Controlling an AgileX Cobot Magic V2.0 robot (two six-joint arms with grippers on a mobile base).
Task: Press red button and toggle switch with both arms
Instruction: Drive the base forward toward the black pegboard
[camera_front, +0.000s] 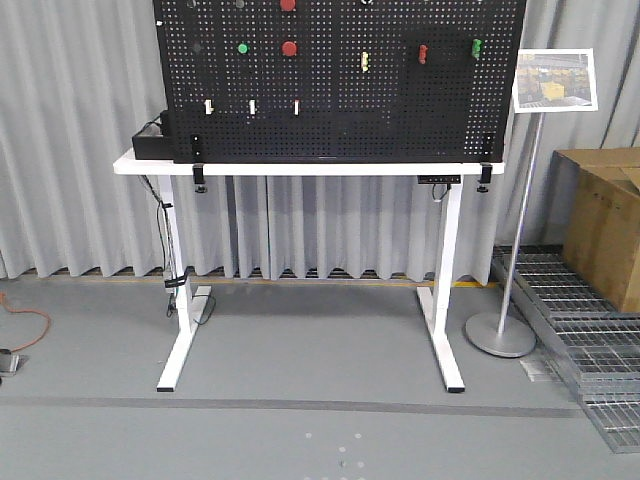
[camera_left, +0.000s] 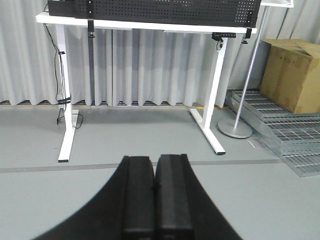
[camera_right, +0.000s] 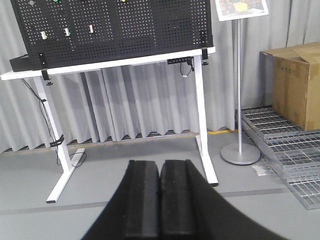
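A black pegboard stands upright on a white table. On it I see a round red button, another red button at the top edge, and a green button. Small white toggle switches sit in a row at its lower left, also in the right wrist view as switches. A yellow part, a red part and a green part are further right. My left gripper is shut, empty, far from the board. My right gripper is likewise shut and empty.
A sign on a metal pole stand is right of the table. A cardboard box rests on metal grating at the far right. Grey curtains hang behind. Cables run down the left table leg. An orange cord lies on the floor.
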